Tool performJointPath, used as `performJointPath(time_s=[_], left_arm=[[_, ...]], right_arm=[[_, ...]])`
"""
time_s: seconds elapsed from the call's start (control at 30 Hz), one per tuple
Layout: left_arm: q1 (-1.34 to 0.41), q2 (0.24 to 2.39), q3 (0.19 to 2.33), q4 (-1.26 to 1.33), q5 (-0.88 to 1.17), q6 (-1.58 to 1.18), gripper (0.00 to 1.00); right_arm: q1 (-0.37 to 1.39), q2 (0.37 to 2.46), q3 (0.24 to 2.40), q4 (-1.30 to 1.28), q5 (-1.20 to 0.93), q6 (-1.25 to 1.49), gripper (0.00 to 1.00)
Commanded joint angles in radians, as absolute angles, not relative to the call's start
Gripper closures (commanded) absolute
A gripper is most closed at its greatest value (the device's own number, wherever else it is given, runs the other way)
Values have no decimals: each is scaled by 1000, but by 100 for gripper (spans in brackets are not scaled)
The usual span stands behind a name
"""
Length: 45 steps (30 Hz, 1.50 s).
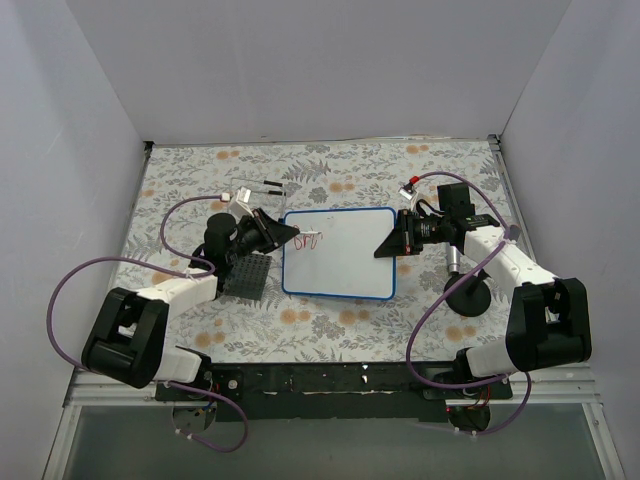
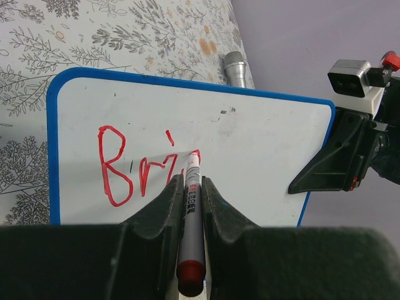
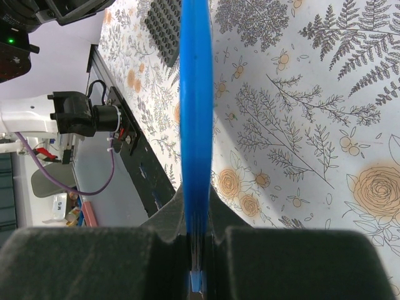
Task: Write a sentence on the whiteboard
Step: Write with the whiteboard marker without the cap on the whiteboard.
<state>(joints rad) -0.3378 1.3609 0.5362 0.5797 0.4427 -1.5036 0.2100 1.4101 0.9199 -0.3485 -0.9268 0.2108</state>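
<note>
The whiteboard (image 1: pixel 345 265) is held up above the flowered tablecloth, white with a thin blue rim. My left gripper (image 1: pixel 288 236) is shut on a grey marker with a red end (image 2: pixel 190 231), whose tip touches the board's top left area. Red letters of the sentence (image 2: pixel 125 165) read "Bri", with a further stroke at the tip. In the top view the sentence (image 1: pixel 306 241) is a small red mark. My right gripper (image 1: pixel 386 247) is shut on the board's right edge. The right wrist view shows that blue rim (image 3: pixel 196 94) edge-on between the jaws of the right gripper (image 3: pixel 196 194).
A dark grey studded plate (image 1: pixel 250 275) lies left of the board, under my left arm. A black round stand with a metal cylinder (image 1: pixel 468 296) sits right of the board. A clear plastic item and small dark pieces (image 1: pixel 255 188) lie at the back. White walls enclose the table.
</note>
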Motion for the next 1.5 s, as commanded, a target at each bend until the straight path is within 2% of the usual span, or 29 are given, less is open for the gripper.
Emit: performJointPath(time_s=[0.0, 0.83, 1.47], left_arm=[[-341, 1321, 542, 523, 413, -1457, 100], [-344, 1318, 526, 485, 540, -1466, 100], [-344, 1365, 594, 528, 483, -1509, 100]], right_arm=[[209, 1388, 922, -319, -930, 170, 99], [209, 1385, 923, -318, -931, 173, 99], [206, 1382, 920, -318, -931, 175, 99]])
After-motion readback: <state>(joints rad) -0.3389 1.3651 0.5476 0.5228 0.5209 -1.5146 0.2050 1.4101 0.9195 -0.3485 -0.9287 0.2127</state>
